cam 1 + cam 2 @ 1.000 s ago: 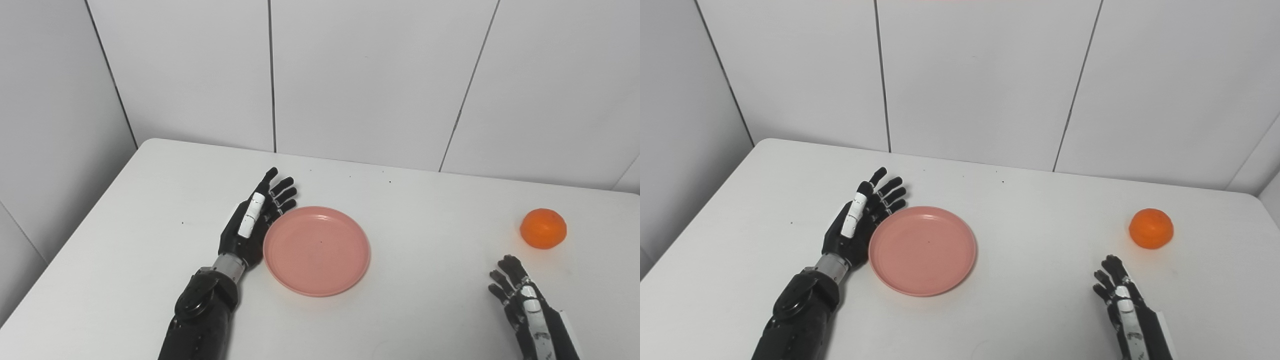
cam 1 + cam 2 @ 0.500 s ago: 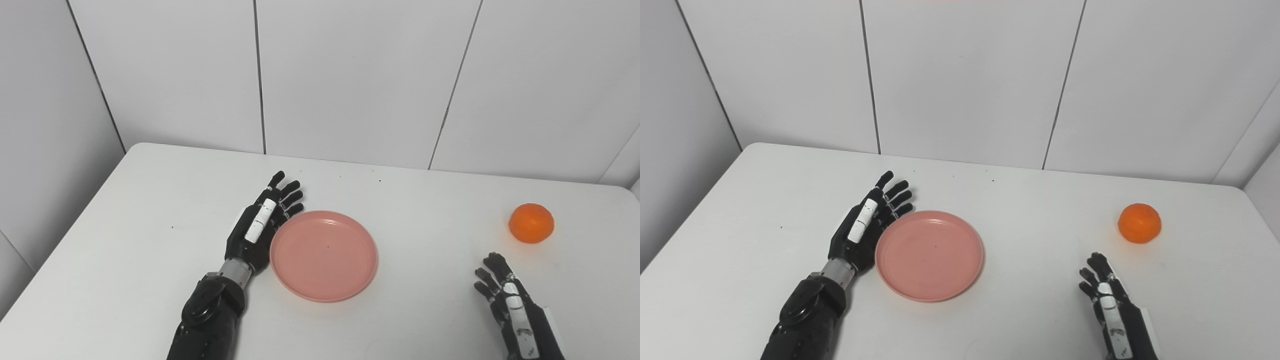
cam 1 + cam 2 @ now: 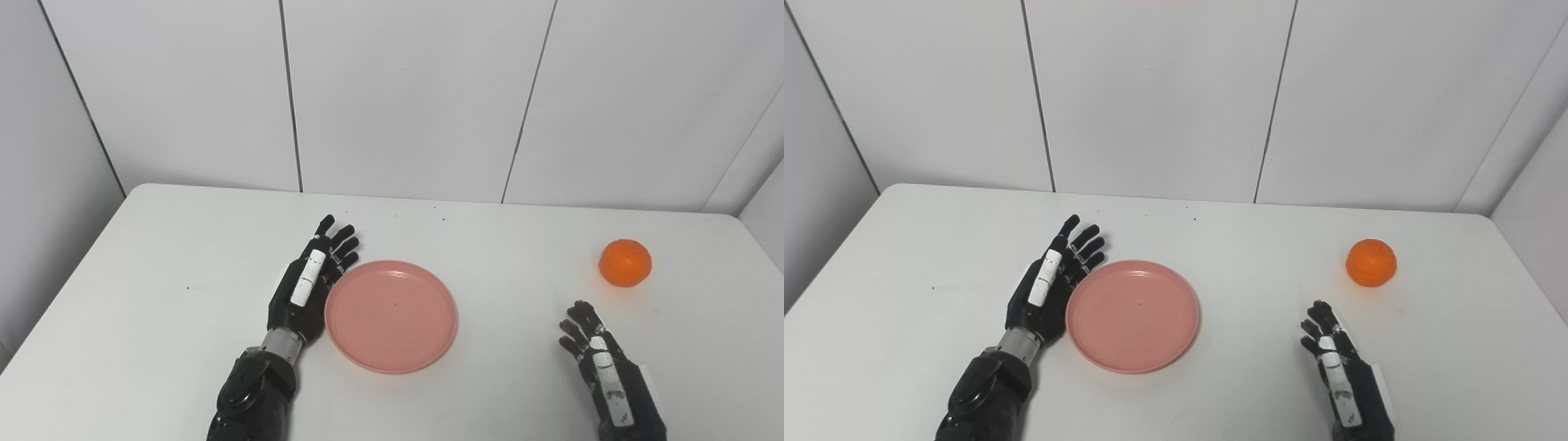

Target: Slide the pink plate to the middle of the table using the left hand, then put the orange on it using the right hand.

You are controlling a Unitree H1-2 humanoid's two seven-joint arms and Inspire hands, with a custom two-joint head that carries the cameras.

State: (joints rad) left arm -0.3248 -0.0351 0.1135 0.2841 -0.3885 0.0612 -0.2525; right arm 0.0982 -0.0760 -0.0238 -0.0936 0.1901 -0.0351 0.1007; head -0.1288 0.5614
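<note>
The pink plate (image 3: 392, 316) lies flat, touching the open left hand (image 3: 309, 283). The orange (image 3: 625, 263) sits just beyond the open, empty right hand (image 3: 597, 361).

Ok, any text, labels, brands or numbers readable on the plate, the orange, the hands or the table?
None: no readable text anywhere.
pink plate: plain, one small dark speck only.
orange: no sticker visible.
left hand and right hand: white patches, unmarked.
table: blank, scattered dark specks.
</note>
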